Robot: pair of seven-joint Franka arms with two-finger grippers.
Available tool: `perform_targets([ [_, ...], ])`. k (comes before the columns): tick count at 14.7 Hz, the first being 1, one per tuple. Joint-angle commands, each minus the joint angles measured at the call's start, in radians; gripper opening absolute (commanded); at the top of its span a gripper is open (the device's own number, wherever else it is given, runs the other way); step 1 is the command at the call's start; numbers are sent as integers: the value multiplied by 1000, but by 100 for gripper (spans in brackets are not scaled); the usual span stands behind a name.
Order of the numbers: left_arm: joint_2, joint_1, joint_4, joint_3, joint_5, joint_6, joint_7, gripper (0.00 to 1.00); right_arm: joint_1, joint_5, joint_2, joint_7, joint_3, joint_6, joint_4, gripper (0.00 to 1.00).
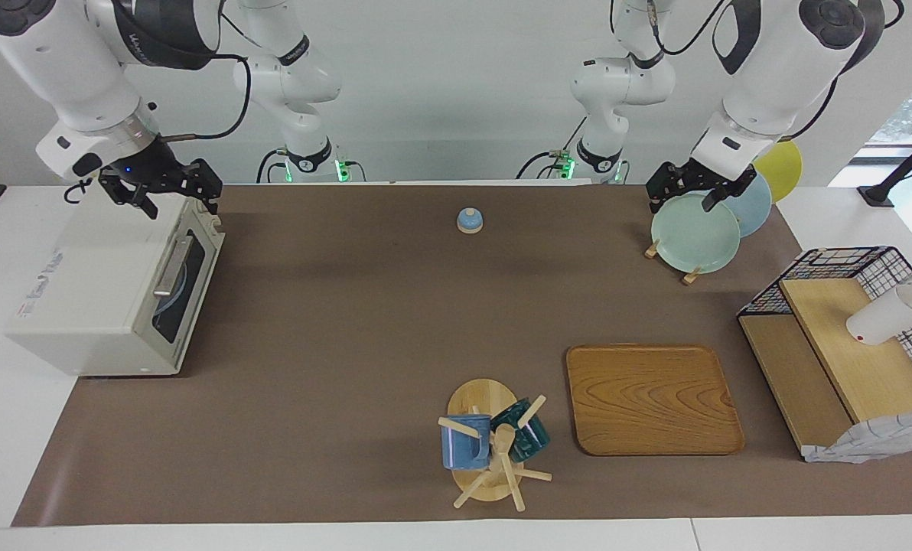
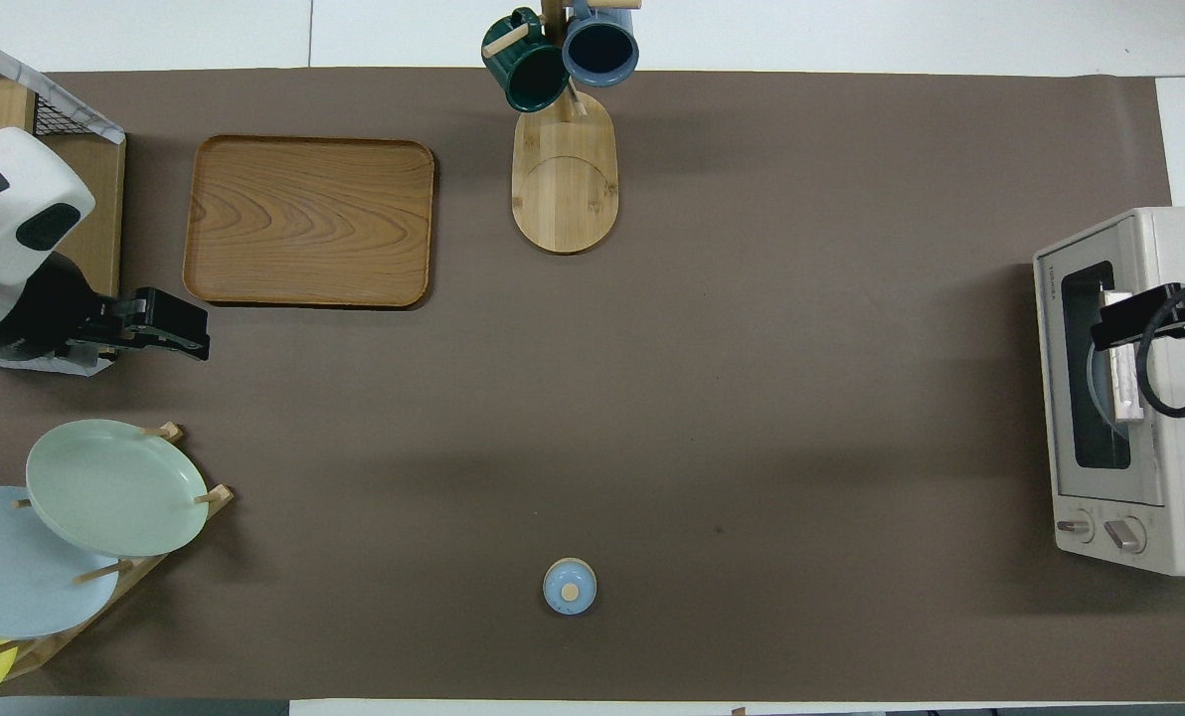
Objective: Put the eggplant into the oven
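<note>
No eggplant shows in either view. The cream-white oven (image 1: pixel 96 298) stands at the right arm's end of the table and also shows in the overhead view (image 2: pixel 1174 398). Its dark glass door (image 1: pixel 184 295) is closed, with the silver handle (image 1: pixel 171 268) across it. Something pale blue shows dimly through the glass. My right gripper (image 1: pixel 179 203) hangs open and empty just above the oven's top edge by the door, and over the door in the overhead view (image 2: pixel 1114 323). My left gripper (image 1: pixel 682 200) is open and empty above the plate rack; it also shows in the overhead view (image 2: pixel 190 338).
A plate rack with a pale green plate (image 1: pixel 695 232), a blue one and a yellow one stands near the left arm. A black wire basket rack (image 1: pixel 838 268) with wooden shelves, a wooden tray (image 1: pixel 651 399), a mug tree (image 1: pixel 494 448) and a small blue bell (image 1: pixel 470 220) are on the brown mat.
</note>
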Motion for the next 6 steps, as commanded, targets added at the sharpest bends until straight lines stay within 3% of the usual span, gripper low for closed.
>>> perform_targets([
  [1, -19, 0, -14, 2, 13, 10, 7, 100, -4, -19, 9, 7, 4, -16, 18, 100],
  [6, -19, 0, -14, 2, 13, 10, 7, 100, -2, -25, 9, 7, 10, -10, 20, 100],
])
